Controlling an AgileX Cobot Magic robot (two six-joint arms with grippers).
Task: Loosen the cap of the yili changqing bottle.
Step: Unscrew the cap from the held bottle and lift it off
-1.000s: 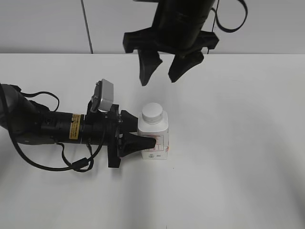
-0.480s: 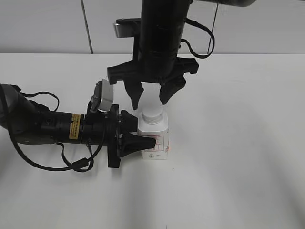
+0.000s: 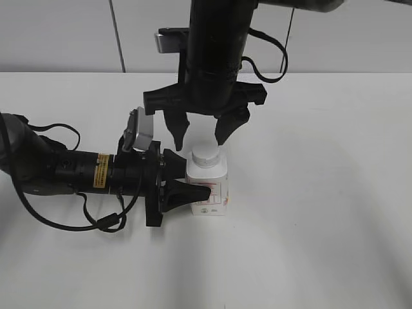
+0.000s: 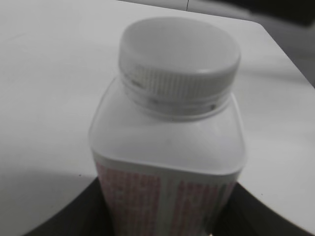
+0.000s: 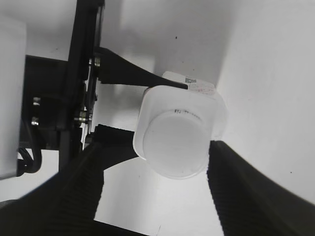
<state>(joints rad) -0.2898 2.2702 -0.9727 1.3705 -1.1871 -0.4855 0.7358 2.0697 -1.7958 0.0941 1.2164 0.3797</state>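
Desk [image 3: 335, 212]: white, plain surface, carrying the bottle.
Yili changqing bottle [image 3: 209, 190]: upright near the desk's middle, white squarish body, pink printed label (text too blurred to read) facing front.
Cap [image 3: 205, 155]: white, ribbed rim, seated on the bottle's neck.
Left gripper [image 3: 183, 180]: lying low along the desk from the left, jaws clamped on the bottle's body on both sides.
Right gripper [image 3: 202, 134]: pointing straight down above the cap, jaws spread wide, one finger on either side, clear of the cap.
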